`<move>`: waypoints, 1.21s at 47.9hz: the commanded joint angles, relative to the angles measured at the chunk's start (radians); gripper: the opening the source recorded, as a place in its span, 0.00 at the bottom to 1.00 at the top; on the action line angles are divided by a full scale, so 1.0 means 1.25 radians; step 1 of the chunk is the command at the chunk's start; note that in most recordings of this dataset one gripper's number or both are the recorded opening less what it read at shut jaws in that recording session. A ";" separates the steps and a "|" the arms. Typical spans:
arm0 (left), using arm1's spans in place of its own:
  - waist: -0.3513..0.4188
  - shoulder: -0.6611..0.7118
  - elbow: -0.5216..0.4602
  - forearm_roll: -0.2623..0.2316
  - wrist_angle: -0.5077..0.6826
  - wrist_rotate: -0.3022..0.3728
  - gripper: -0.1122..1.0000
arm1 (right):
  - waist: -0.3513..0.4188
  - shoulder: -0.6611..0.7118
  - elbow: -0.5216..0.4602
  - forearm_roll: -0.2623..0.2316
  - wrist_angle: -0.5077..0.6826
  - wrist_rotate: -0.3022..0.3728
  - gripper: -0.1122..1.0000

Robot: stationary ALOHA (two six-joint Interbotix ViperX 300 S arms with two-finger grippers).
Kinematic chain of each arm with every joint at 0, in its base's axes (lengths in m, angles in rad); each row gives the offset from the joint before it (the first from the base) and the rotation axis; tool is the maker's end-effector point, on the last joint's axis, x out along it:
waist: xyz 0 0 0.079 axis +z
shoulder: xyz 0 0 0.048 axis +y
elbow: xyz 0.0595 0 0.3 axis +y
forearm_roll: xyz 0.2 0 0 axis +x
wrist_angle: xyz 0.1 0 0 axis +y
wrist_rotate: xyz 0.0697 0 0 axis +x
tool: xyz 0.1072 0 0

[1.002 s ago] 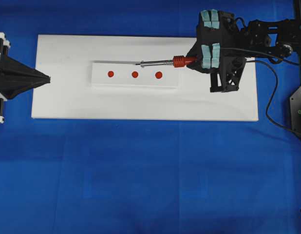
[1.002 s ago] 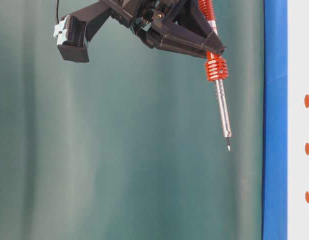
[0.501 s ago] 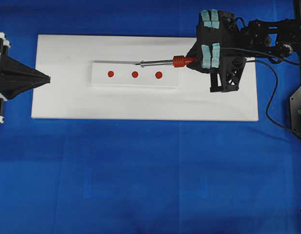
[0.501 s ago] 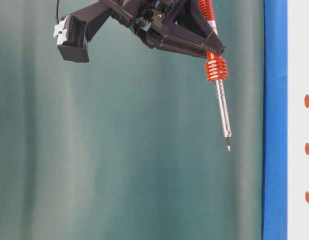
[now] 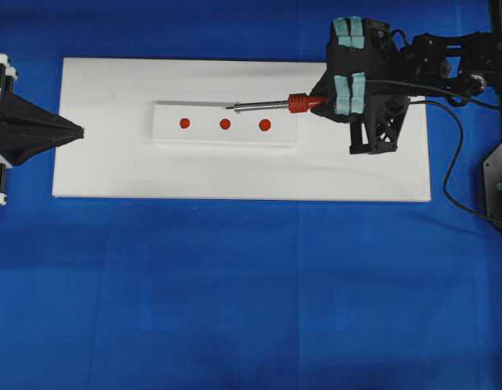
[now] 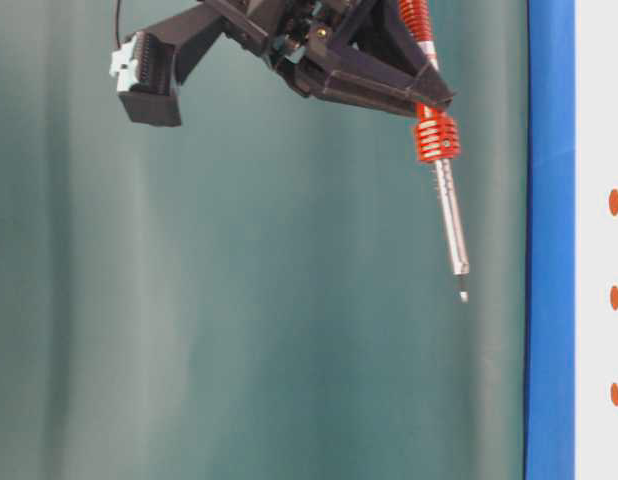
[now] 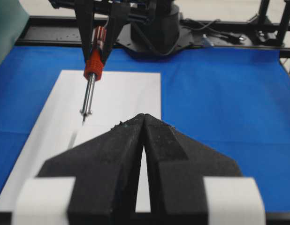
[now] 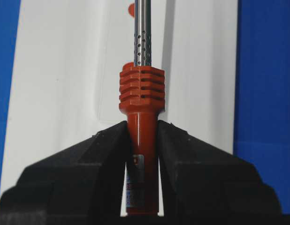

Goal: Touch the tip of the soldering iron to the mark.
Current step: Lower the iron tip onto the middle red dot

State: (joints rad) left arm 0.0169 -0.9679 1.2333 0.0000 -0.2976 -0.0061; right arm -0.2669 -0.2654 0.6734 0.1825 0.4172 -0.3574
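My right gripper is shut on the red-orange handle of the soldering iron. Its silver shaft points left over the white block. The mark is the middle red dot on that block. From overhead, the dark tip lies over the block's far edge, just beyond the mark. At table level the soldering iron hangs with its tip level with the mark and a gap off the surface. My left gripper is shut and empty at the board's left edge.
The block lies on a white board on blue cloth. Two outer red dots flank the mark. The iron's black cord loops down at the right beside the right arm.
At table level the iron's tip has edged slightly closer to the white surface. The left gripper has not moved.
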 commanded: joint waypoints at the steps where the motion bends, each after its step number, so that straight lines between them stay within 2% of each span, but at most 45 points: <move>1: 0.002 0.005 -0.006 0.002 -0.009 -0.001 0.10 | 0.001 0.005 -0.015 -0.001 -0.005 0.001 0.16; 34: 0.002 0.005 -0.006 0.001 -0.009 -0.001 0.10 | -0.004 0.166 -0.011 -0.001 -0.072 0.000 0.16; 58: 0.002 0.005 -0.006 0.002 -0.009 -0.001 0.10 | -0.010 0.182 -0.011 -0.001 -0.074 0.000 0.16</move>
State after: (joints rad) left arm 0.0169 -0.9679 1.2333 0.0000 -0.2991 -0.0061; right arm -0.2761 -0.0261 0.6719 0.1825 0.3329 -0.3574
